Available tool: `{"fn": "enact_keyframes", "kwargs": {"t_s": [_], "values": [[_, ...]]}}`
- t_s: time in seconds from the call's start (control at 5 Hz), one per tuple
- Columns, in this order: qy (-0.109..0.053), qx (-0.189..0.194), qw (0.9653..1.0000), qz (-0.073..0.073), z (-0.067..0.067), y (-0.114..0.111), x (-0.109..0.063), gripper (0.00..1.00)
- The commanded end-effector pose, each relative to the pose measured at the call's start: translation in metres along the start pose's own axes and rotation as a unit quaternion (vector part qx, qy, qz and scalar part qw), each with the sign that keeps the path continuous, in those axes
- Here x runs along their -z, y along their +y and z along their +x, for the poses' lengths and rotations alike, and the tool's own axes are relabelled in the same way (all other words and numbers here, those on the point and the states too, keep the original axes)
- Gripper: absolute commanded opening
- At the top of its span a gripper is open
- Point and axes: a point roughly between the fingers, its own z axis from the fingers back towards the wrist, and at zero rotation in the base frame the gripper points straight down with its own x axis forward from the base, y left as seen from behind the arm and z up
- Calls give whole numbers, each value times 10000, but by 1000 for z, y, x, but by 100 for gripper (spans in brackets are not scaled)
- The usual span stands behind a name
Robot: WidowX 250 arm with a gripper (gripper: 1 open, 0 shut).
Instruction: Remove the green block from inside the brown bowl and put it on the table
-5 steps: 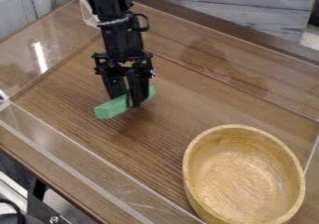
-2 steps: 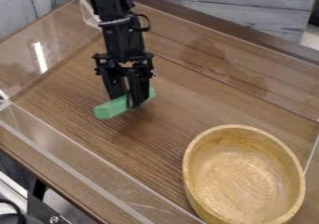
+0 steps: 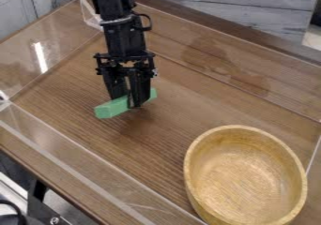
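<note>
Black fingers of the pincer (image 3: 129, 96) are clenched on the green block (image 3: 116, 106), gripping it near its middle — the block slants out toward seven o'clock, its lower left end down at the table (image 3: 213, 88). Whether that low end actually rests on the wood or sits just above it cannot be told.

Around the pincer the brown wood-grain surface is bare. At about four o'clock from the grip, well apart from it, sits the brown bowl (image 3: 201, 153) near the lower right corner; its thick pale rim is whole in view and its hollow holds nothing, only the grain of the wood. Nothing lies between bowl and block.

Clear acrylic walls (image 3: 51, 51) run along the table's edges: one at nine to eleven o'clock of the pincer, catching bright reflections, another along the near edge at six to seven o'clock, and a third on the far side at one to two o'clock. A grey streaked wall (image 3: 238, 4) shows beyond.

From the fingers the black arm (image 3: 113, 18) rises toward twelve o'clock and leaves the picture at the top — the hand points steeply downward, tilted slightly, with cables along the wrist.
</note>
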Motion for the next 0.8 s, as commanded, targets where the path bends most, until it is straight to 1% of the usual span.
{"fn": "enact_keyframes", "kwargs": {"t_s": [0.0,0.6], "values": [[-202,131,9996,131,8,-3,-15,0],[-75,175,9998,106,7,-5,-15,0]]}}
